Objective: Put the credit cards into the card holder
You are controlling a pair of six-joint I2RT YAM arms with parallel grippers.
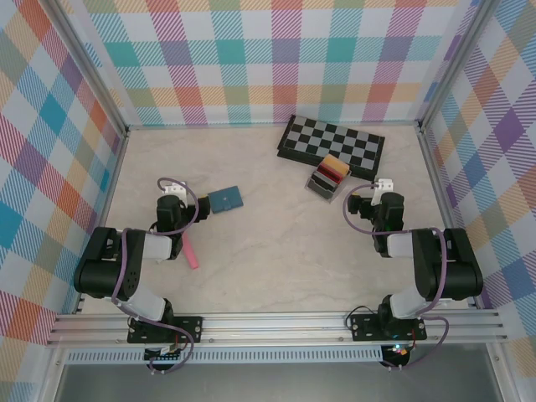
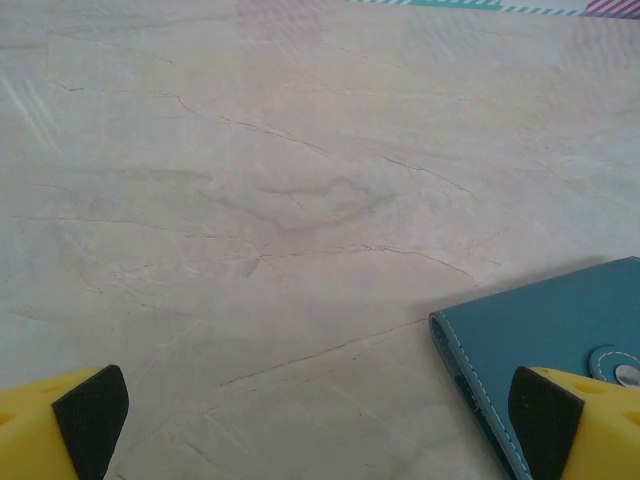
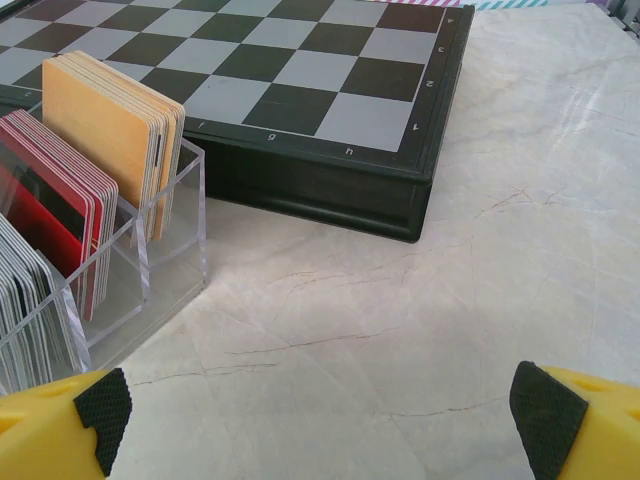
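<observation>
The credit cards stand upright in a clear rack (image 1: 325, 178) just in front of the chessboard: a yellow-tan stack (image 3: 112, 125), a red stack (image 3: 50, 215) and a grey-dark stack (image 3: 25, 300). The card holder, a closed teal-blue wallet (image 1: 224, 199) with a snap, lies flat on the table; its corner (image 2: 560, 340) sits by my left gripper's right finger. My left gripper (image 2: 318, 420) is open over bare table, just left of the wallet (image 1: 180, 197). My right gripper (image 3: 322, 410) is open and empty, low over the table right of the rack (image 1: 374, 191).
A black folding chessboard (image 3: 300, 70) lies at the back, behind the rack. A pink stick (image 1: 191, 249) rests by the left arm. Checked walls and metal rails (image 1: 427, 159) bound the marble table (image 1: 276, 243).
</observation>
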